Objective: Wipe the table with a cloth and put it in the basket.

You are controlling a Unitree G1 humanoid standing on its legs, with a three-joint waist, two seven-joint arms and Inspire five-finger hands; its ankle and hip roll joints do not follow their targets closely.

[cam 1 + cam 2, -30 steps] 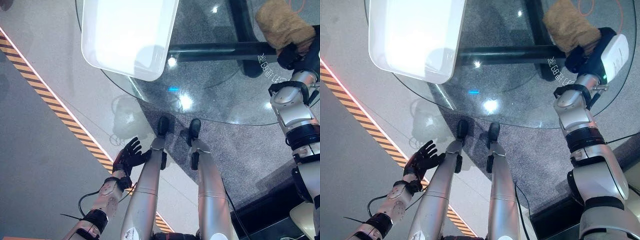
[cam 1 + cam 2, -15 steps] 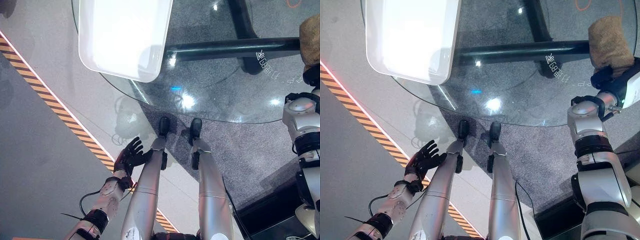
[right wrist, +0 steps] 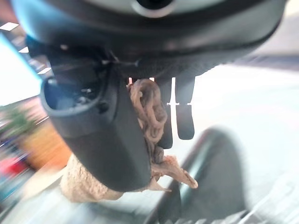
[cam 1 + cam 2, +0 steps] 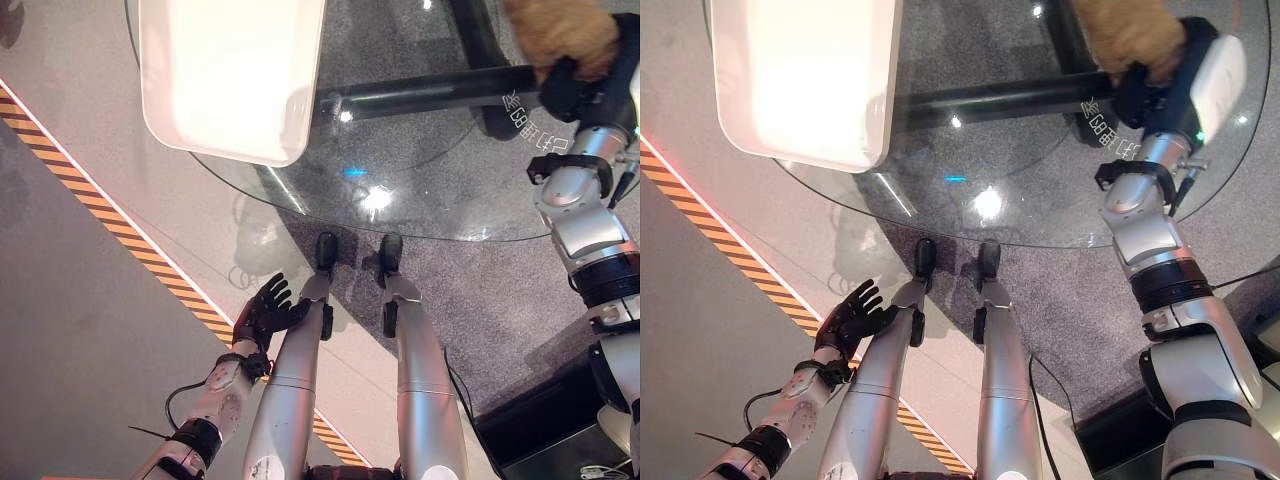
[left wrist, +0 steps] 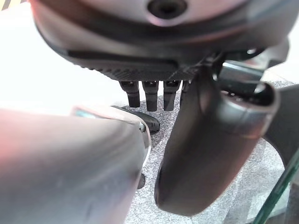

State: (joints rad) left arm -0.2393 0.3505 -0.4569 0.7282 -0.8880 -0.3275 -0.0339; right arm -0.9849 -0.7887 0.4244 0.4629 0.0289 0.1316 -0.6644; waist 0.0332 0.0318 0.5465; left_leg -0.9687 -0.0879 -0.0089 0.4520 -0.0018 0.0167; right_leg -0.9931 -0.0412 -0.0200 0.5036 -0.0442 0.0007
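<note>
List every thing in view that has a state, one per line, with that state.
Brown cloth: bunched, gripped in the right hand, over the glass table.
Right hand: shut on the cloth.
Left hand: open, fingers spread, hanging low beside the table, holding nothing.
White basket: upright on the table's left part; nothing visible inside it.
Glass table: has the white basket on it.

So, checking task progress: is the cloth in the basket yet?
Out: the right hand holds the cloth on the table.

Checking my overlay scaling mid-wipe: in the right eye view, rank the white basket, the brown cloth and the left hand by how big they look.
1. White basket, by far the largest.
2. Brown cloth, partly cut off at the view's edge and held by the right hand.
3. Left hand, though its order against the cloth is unsure.
</note>
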